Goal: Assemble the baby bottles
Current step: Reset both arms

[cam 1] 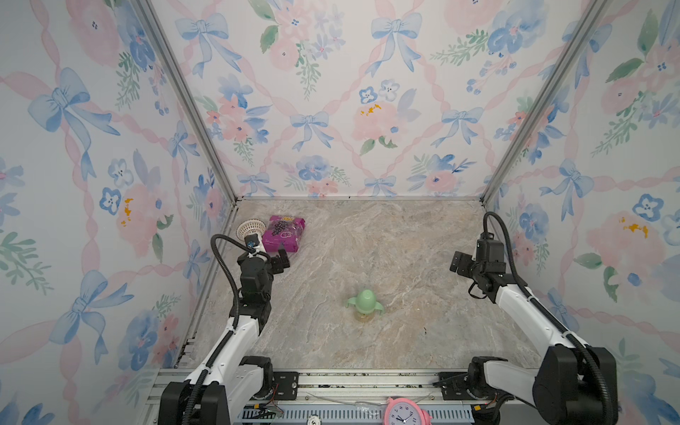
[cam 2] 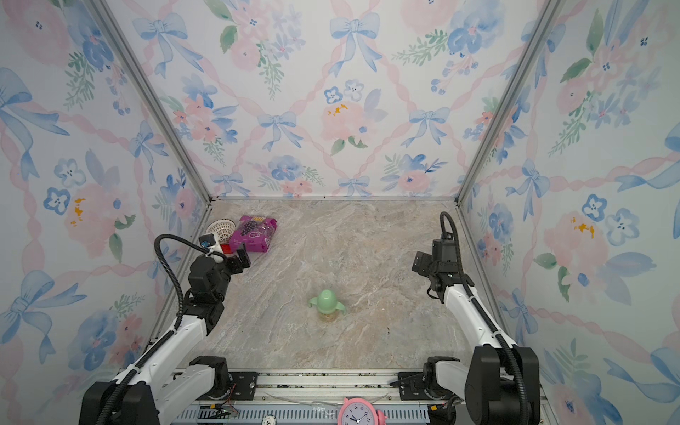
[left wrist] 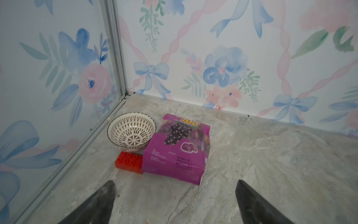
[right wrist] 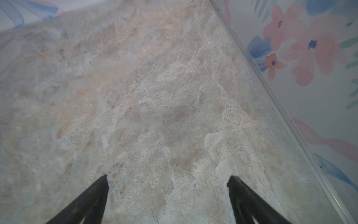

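The baby bottle (cam 1: 365,305) (cam 2: 326,304) stands upright near the middle of the marble table in both top views. A pale green dome cap (cam 1: 366,298) sits on top, the green handles (cam 1: 379,308) stick out sideways, and the amber jar body (cam 1: 362,317) is below. My left gripper (cam 1: 281,261) (left wrist: 175,183) hangs open far to the bottle's left, facing the back left corner with nothing between its fingers. My right gripper (cam 1: 458,263) (right wrist: 167,176) is open over bare table by the right wall. The bottle is out of both wrist views.
A white lattice basket (left wrist: 131,133), a purple snack packet (left wrist: 176,153) and a red toy brick (left wrist: 128,162) crowd the back left corner just ahead of the left gripper. A pink clock (cam 1: 404,412) lies on the front rail. Papered walls enclose three sides.
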